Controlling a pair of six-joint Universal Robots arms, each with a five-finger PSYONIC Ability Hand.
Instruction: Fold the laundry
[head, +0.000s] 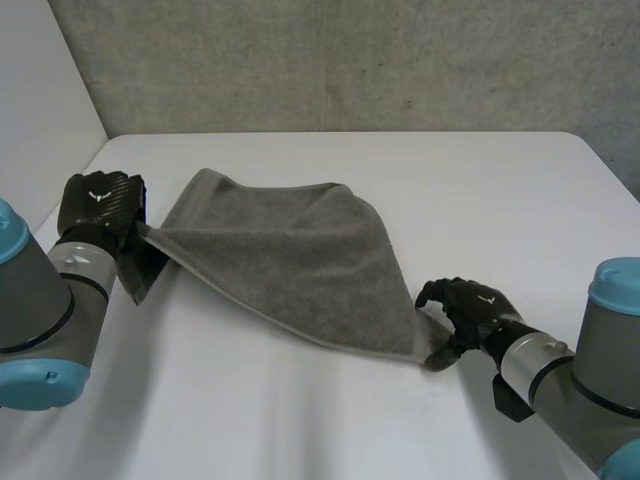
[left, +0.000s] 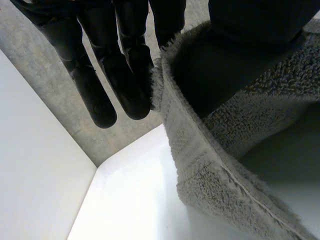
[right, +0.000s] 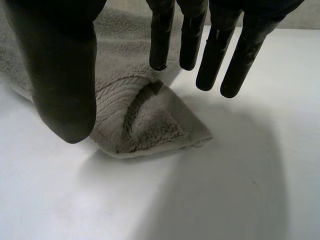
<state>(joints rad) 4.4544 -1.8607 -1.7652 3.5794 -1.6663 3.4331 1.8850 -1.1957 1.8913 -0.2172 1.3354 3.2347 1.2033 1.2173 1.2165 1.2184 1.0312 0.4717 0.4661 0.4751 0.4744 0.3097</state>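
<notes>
Grey towel (head: 290, 250) lies mid-frame on the white table (head: 300, 420), its left corner pinched up by the left hand (head: 100, 203), while the right hand (head: 470, 305) hovers slack-fingered over the lower-right corner, which probably needs a firm pinch before both lift evenly.

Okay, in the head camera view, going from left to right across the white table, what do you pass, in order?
The left arm, grey-jointed with light-blue caps → black left hand → grey terry towel → black right hand → right arm, same grey and light blue.
</notes>
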